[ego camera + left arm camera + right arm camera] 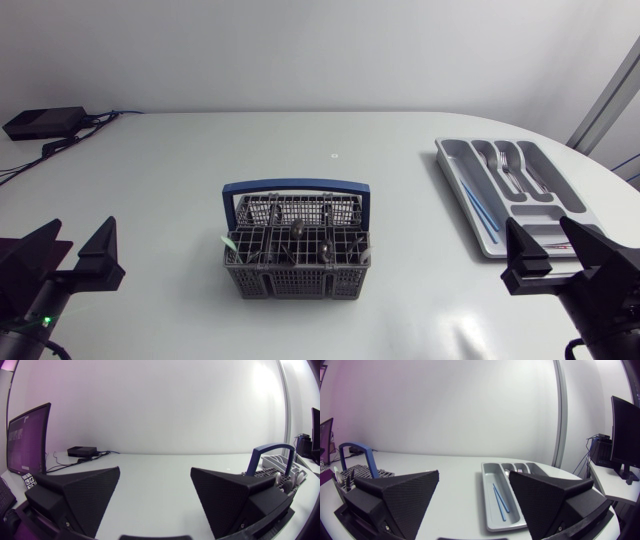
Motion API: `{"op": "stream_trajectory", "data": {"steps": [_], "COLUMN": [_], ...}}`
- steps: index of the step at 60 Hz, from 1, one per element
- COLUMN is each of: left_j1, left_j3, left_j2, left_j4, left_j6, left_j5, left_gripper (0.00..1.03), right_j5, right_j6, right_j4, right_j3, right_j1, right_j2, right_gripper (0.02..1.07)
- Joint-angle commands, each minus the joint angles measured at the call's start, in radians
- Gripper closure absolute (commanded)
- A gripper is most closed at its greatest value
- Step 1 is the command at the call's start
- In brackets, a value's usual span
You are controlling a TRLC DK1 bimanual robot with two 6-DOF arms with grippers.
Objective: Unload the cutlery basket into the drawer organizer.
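Left gripper (75, 242): fingers spread wide, holding nothing, over the table's (170, 170) near left corner.
Cutlery basket (296, 285): grey with a blue handle, upright mid-table, dark utensils (298, 237) inside.
Drawer organizer (455, 178): grey, at the right, holding forks (508, 165) and blue sticks (478, 204).
Right gripper (542, 238): fingers spread wide, empty, at the organizer's near end.

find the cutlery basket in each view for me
Head view: cutlery basket at the centre.
Left wrist view: beside the left gripper, partly behind one finger.
Right wrist view: beside the right gripper, partly behind one finger.
Shared landmark: its blue handle.
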Motion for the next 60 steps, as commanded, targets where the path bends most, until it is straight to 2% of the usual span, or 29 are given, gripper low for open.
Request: {"op": "stream_trajectory", "data": {"steps": [1, 23, 39, 52, 60], "left_j1": [-0.006, 0.005, 0.035, 0.031, 0.025], "left_j3": [-0.018, -0.014, 0.065, 0.206, 0.333], "left_j2": [-0.007, -0.007, 0.004, 0.165, 0.295], "left_j4": [0.001, 0.010, -0.024, -0.093, -0.197], "left_j6": [-0.016, -0.031, -0.033, -0.057, -0.079], "left_j5": [-0.004, -0.012, -0.012, -0.012, -0.012], "left_gripper": [0.04, 0.04, 0.04, 0.04, 0.04], "right_j5": [-0.003, 0.003, 0.023, 0.027, 0.027], "right_j6": [0.014, 0.014, 0.014, 0.015, 0.015], "right_j4": [-0.007, -0.002, -0.011, -0.010, 0.001], "right_j3": [-0.019, -0.018, 0.011, 0.073, 0.142], "right_j1": [-0.002, 0.008, 0.031, 0.044, 0.052], "right_j2": [-0.007, -0.008, -0.005, 0.050, 0.156], "right_gripper": [0.06, 0.06, 0.06, 0.06, 0.07]}}
